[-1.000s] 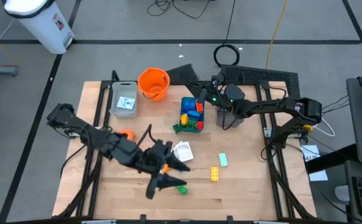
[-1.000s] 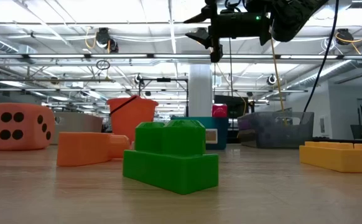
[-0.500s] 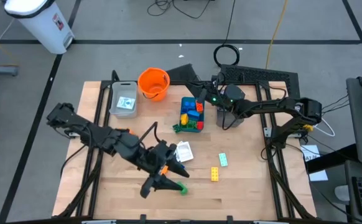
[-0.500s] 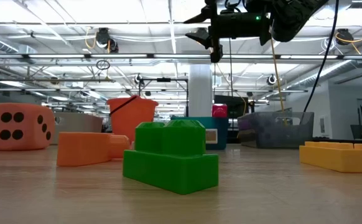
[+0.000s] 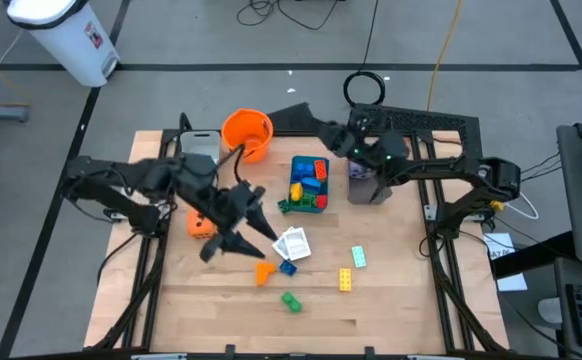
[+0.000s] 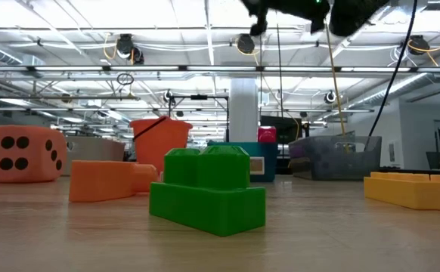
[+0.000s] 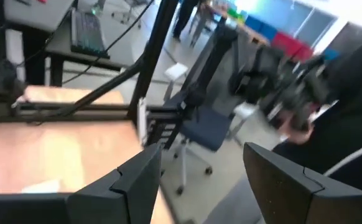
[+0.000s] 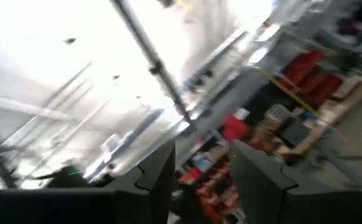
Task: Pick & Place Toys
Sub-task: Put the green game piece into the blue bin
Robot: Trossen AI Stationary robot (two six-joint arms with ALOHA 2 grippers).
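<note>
Loose toys lie on the wooden surface point(image 5: 391, 300): a green brick point(image 5: 290, 301) nearest the front edge, an orange brick point(image 5: 263, 272) and a blue brick point(image 5: 287, 267) just behind it, a yellow brick point(image 5: 344, 280) off to the side, white cards point(image 5: 293, 243) between them. All look like hard, light, hollow plastic: stiff, a bit slick, not fragile; the sensible hold is across the flat side walls, below the studs. The left claw point(image 5: 233, 236) hangs above the surface near the cards, fingers point(image 7: 131, 186) apart and holding nothing. The right claw point(image 5: 301, 112) is raised behind the teal tray point(image 5: 295, 166), its fingers parted with nothing between them.
</note>
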